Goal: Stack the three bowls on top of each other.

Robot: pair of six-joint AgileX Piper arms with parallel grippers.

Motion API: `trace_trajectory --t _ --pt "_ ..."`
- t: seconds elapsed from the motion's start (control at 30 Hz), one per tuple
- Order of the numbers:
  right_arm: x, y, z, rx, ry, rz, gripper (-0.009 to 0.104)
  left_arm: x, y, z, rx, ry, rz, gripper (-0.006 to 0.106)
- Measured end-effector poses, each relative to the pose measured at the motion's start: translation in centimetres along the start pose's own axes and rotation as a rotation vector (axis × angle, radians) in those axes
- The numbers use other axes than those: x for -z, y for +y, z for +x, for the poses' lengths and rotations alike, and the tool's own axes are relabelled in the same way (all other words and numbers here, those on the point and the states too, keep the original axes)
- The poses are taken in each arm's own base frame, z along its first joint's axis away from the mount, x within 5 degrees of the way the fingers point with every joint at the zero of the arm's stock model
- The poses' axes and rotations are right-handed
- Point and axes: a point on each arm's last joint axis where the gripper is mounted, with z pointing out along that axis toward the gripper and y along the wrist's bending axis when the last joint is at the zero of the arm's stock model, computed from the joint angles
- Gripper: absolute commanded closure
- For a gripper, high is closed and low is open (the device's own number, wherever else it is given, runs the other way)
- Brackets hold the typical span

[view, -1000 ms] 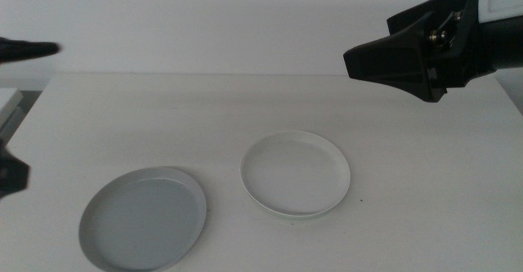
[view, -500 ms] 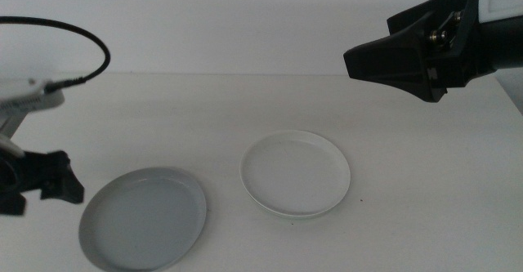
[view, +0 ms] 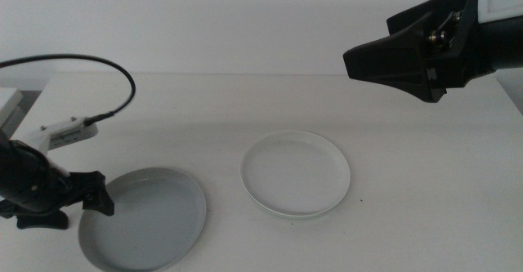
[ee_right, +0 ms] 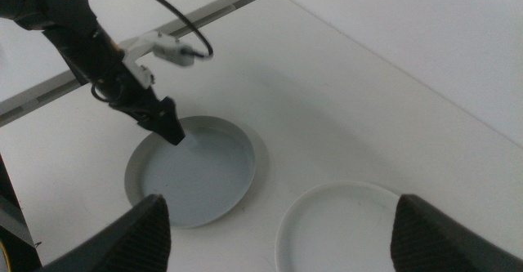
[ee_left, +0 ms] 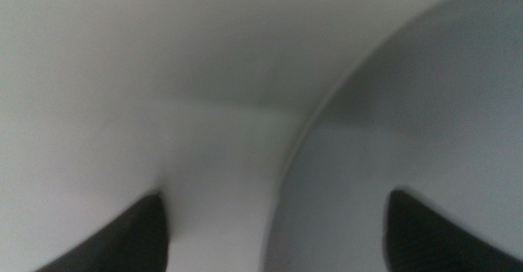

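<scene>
The grey bowl (view: 147, 220) lies at the front left of the table, and the white bowl (view: 296, 174) rests to its right, apart from it. My left gripper (view: 96, 200) is low at the grey bowl's left rim. In the left wrist view the left gripper (ee_left: 276, 197) is open, one jaw over the table and the other over the grey bowl (ee_left: 425, 117), with the rim between them. My right gripper (view: 353, 62) hangs high over the table's back right. It is open with nothing in it (ee_right: 279, 202), looking down on the grey bowl (ee_right: 200, 174) and the white bowl (ee_right: 351, 235).
A black cable (view: 98, 64) arcs above the left arm. The table's left edge and a white ledge (view: 8, 100) are near that arm. White tabletop (view: 245, 109) stretches behind the bowls.
My left arm has come in from the left and dropped down to the grey bowl's left rim. The right arm and both bowls have not moved.
</scene>
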Motion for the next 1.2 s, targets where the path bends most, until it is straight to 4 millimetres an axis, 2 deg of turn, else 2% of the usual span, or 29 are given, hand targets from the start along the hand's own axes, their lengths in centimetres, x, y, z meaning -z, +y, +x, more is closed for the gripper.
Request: trace_trajectory --t 0.1,0.13,0.2,0.33,0.43,0.53,0.63,0.7,0.77,0.83,0.93,1.1,1.2 --pt "0.0 0.0 0.0 0.0 0.0 0.0 0.009 -0.4 0.0 -0.4 0.007 -0.003 0.003 0.026" --pt "0.0 0.0 0.0 0.0 0.0 0.0 0.009 -0.4 0.0 -0.4 0.007 -0.002 0.003 0.033" --pt "0.0 0.0 0.0 0.0 0.0 0.0 0.009 -0.5 0.1 -0.5 0.008 -0.003 0.001 0.054" --pt "0.0 0.0 0.0 0.0 0.0 0.0 0.009 -0.8 0.2 -0.5 0.019 0.004 0.0 0.101" --pt "0.0 0.0 0.0 0.0 0.0 0.0 0.009 -0.8 0.0 -0.2 0.048 0.036 0.012 0.102" --pt "0.0 0.0 0.0 0.0 0.0 0.0 0.009 0.3 -0.2 0.2 0.048 0.056 -0.005 0.102" --pt "0.0 0.0 0.0 0.0 0.0 0.0 0.009 4.1 -1.4 -0.3 0.001 0.023 -0.012 0.102" --pt "0.0 0.0 0.0 0.0 0.0 0.0 0.009 7.8 -3.4 -1.3 -0.032 -0.042 0.006 0.102" --pt "0.0 0.0 0.0 0.0 0.0 0.0 0.009 10.4 -5.7 -2.4 -0.088 -0.087 0.009 0.102" --pt "0.0 0.0 0.0 0.0 0.0 0.0 0.009 11.3 -7.9 -3.0 -0.137 -0.088 0.002 0.102" --pt "0.0 0.0 0.0 0.0 0.0 0.0 0.009 10.3 -12.5 -4.1 -0.223 -0.058 0.001 0.102" --pt "0.0 0.0 0.0 0.0 0.0 0.0 0.009 5.1 -19.0 -5.4 -0.345 0.025 0.025 0.102" --pt "0.0 0.0 0.0 0.0 0.0 0.0 0.009 2.2 -21.7 -5.6 -0.392 0.062 0.03 0.102"
